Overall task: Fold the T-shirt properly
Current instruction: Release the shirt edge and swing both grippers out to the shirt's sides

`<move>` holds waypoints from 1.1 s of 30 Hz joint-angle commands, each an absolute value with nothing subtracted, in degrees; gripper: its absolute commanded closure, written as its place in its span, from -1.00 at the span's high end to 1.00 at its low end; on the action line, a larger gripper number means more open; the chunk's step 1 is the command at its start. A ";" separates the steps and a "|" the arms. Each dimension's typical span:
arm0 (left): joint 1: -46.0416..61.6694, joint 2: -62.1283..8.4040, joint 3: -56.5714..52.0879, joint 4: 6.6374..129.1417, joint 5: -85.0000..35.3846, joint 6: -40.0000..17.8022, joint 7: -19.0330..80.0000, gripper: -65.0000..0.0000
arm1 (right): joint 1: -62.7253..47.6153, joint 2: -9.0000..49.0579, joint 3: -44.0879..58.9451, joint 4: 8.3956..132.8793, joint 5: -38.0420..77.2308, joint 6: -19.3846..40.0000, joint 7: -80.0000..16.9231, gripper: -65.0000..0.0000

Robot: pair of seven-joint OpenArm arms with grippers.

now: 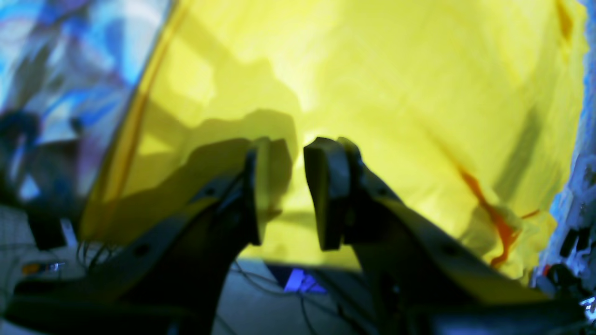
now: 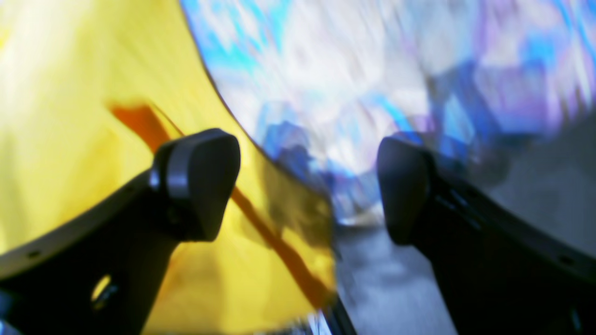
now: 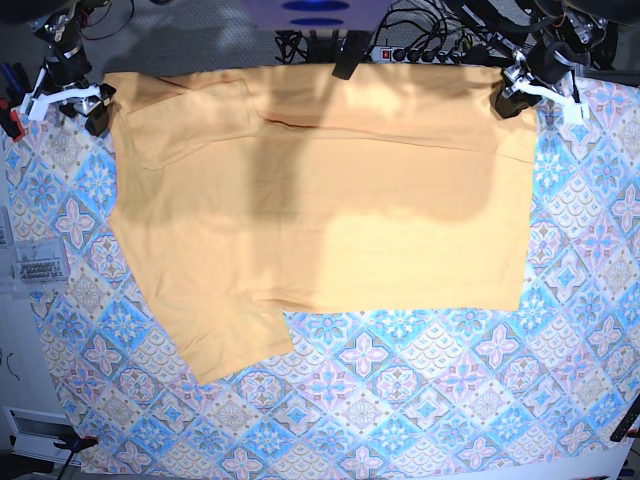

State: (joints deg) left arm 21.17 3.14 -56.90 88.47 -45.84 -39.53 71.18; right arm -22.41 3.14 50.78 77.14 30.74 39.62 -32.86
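At the bench's far edge, left gripper hovers part open and empty above the shirt, right gripper gapes empty; next, move both to the shirt's side edges.

No text, label, brand, number or sign can be read in any of the three views. The T-shirt is plain, with no print or visible tag. The tile-patterned cloth under it carries only ornament, no lettering. Both wrist views are too blurred to make out any writing. A clear box at the edge of the base view has dark marks on it, too small to read.
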 commanded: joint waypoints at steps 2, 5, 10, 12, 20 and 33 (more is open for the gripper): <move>20.00 2.59 -57.27 89.45 -46.55 -40.00 70.90 -0.50 | -21.93 4.00 49.27 78.37 31.69 40.00 -32.04 0.46; 17.89 2.59 -57.19 89.45 -46.55 -40.00 70.90 -0.50 | -21.76 4.62 46.64 78.64 31.69 40.00 -32.04 0.46; 13.67 0.31 -56.22 89.45 -45.14 -40.00 70.64 -0.50 | -21.05 6.73 38.99 80.13 27.21 40.00 -31.60 0.46; 11.30 -1.19 -55.52 89.45 -43.03 -40.00 70.55 -0.50 | -19.38 6.81 37.05 81.01 24.84 40.00 -31.60 0.45; 2.59 -2.51 -54.90 89.45 -31.43 -40.00 70.55 -0.50 | -12.62 6.64 34.68 81.45 14.90 40.00 -31.96 0.45; -8.40 -2.42 -54.81 89.19 -14.81 -40.00 70.55 -0.48 | -4.18 6.55 33.54 81.01 3.74 40.00 -32.04 0.45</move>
